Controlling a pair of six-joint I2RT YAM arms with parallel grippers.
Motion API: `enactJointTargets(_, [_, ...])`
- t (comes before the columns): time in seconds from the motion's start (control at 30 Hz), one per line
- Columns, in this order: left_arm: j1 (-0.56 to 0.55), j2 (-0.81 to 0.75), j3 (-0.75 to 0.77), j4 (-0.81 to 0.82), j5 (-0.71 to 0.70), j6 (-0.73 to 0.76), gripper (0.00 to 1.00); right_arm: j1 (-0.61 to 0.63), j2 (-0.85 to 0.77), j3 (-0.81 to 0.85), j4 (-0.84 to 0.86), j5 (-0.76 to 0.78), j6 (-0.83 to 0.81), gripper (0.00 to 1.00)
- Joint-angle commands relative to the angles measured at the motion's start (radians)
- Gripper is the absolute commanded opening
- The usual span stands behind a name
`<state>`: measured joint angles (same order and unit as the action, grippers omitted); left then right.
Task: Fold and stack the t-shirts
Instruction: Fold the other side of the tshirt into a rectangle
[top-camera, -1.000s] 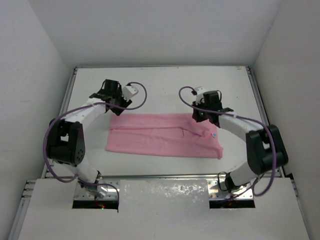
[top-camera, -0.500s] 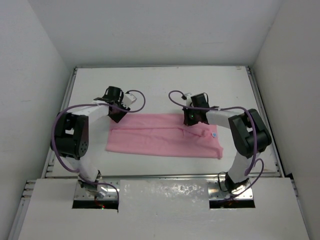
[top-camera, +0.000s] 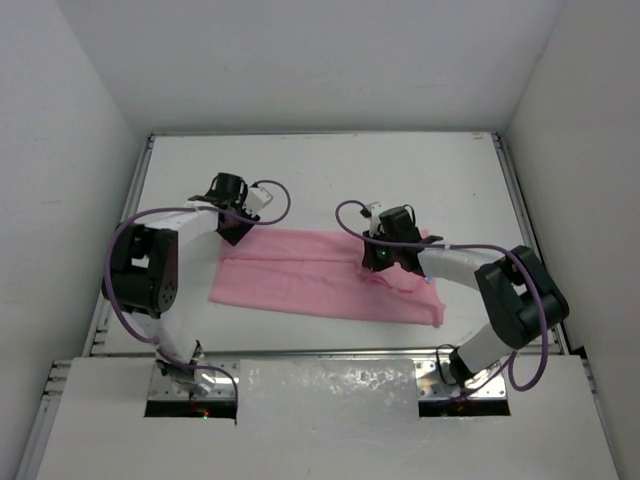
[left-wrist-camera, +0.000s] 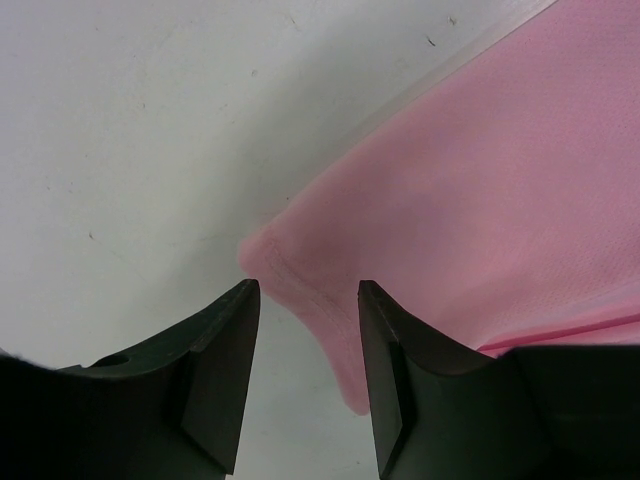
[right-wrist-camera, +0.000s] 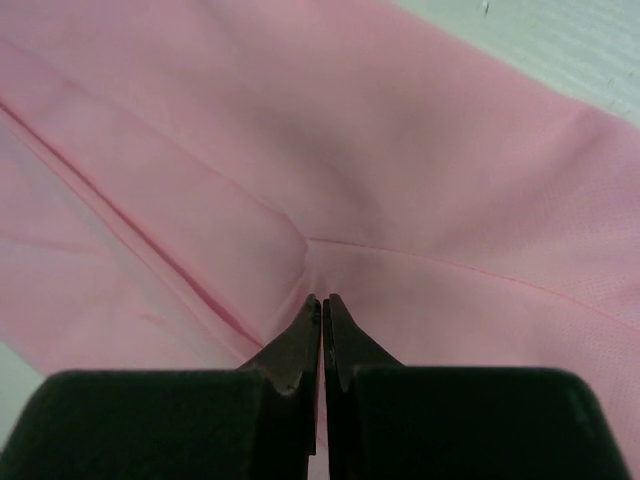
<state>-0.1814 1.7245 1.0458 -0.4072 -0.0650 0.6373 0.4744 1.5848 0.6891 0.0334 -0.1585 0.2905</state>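
The light-pink t-shirt (top-camera: 300, 275) lies flat across the middle of the white table (top-camera: 320, 170), folded into a wide band. My left gripper (top-camera: 232, 232) is open at the shirt's far left corner. In the left wrist view the gripper (left-wrist-camera: 308, 300) has its two fingers on either side of the hemmed corner of the t-shirt (left-wrist-camera: 480, 200). My right gripper (top-camera: 378, 262) is over the shirt's right part. In the right wrist view the gripper (right-wrist-camera: 322, 298) is shut, pressing on the t-shirt (right-wrist-camera: 400, 150), and creases run in to the fingertips.
White walls enclose the table on three sides. A metal rail (top-camera: 520, 210) runs along the right edge and another along the left. The arm bases stand at the near edge.
My left gripper came down to the shirt's far left corner and then held still. My right gripper moved left and toward the near edge, pulling the shirt's far right edge with it.
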Motion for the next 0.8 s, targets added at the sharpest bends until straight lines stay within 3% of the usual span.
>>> enactJointTargets(0.0, [0.01, 0.014, 0.017, 0.021, -0.006, -0.01, 0.42, 0.013, -0.063, 0.01, 0.062, 0.027, 0.036, 0.0])
enactJointTargets(0.33, [0.011, 0.009, 0.029, 0.019, 0.013, -0.01, 0.42, 0.015, -0.181, 0.018, -0.03, 0.152, -0.037, 0.0])
enactJointTargets(0.47, [0.01, 0.009, 0.034, 0.022, 0.06, -0.051, 0.43, 0.015, -0.096, -0.003, -0.073, 0.155, 0.027, 0.0])
enactJointTargets(0.77, [0.01, -0.037, -0.085, 0.074, 0.017, 0.012, 0.42, 0.013, -0.042, -0.109, 0.045, 0.177, 0.15, 0.0])
